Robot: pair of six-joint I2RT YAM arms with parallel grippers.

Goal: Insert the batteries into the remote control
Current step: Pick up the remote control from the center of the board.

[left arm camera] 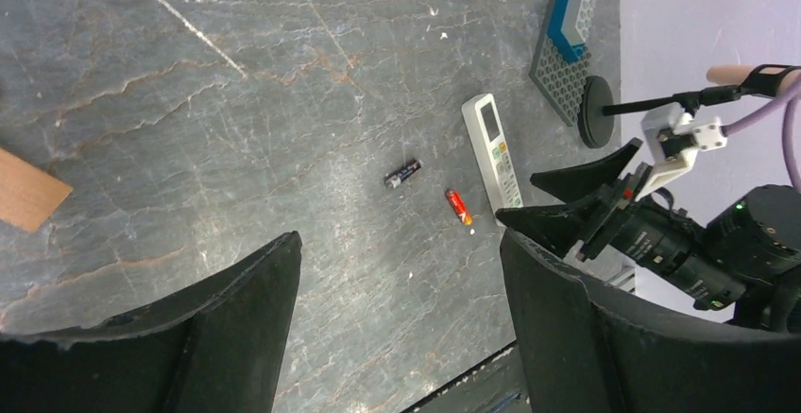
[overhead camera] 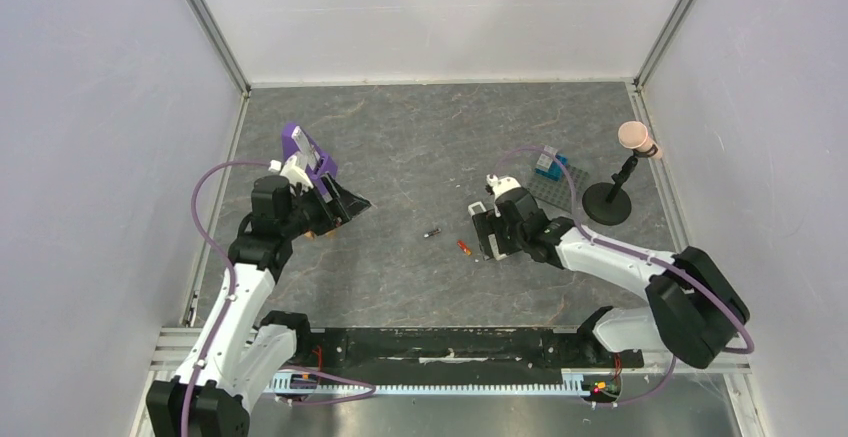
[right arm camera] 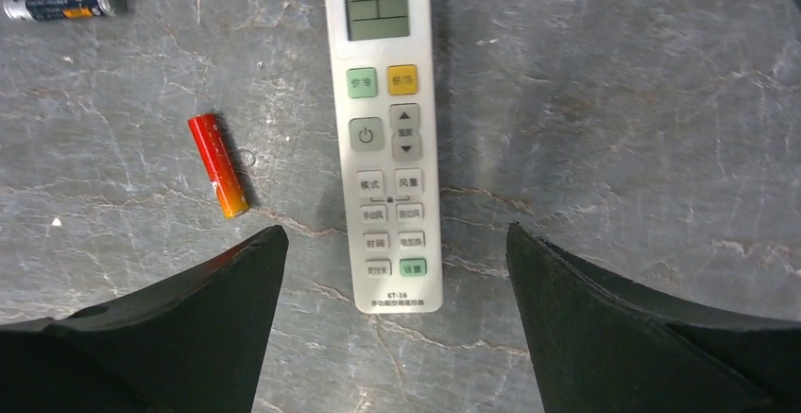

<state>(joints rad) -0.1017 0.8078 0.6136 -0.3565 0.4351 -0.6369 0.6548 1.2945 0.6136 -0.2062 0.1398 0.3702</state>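
Observation:
The white remote control (right arm camera: 383,129) lies face up on the grey table, display and buttons showing. Its lower end sits between the spread fingers of my right gripper (right arm camera: 397,233), which is open above it and holds nothing. Just left of the remote lies the red-orange battery (right arm camera: 218,165), and further left the dark battery (right arm camera: 64,5). In the top view the dark battery (overhead camera: 432,232) and the red-orange battery (overhead camera: 464,247) lie between the arms. My left gripper (overhead camera: 345,207) is open and empty at the left, far from both batteries.
A purple wedge stand (overhead camera: 305,152) stands just behind the left gripper. A grey studded plate with blue bricks (overhead camera: 548,172) and a black stand with a pink ball top (overhead camera: 615,192) are behind the right arm. A wooden piece (left arm camera: 28,191) lies at the left.

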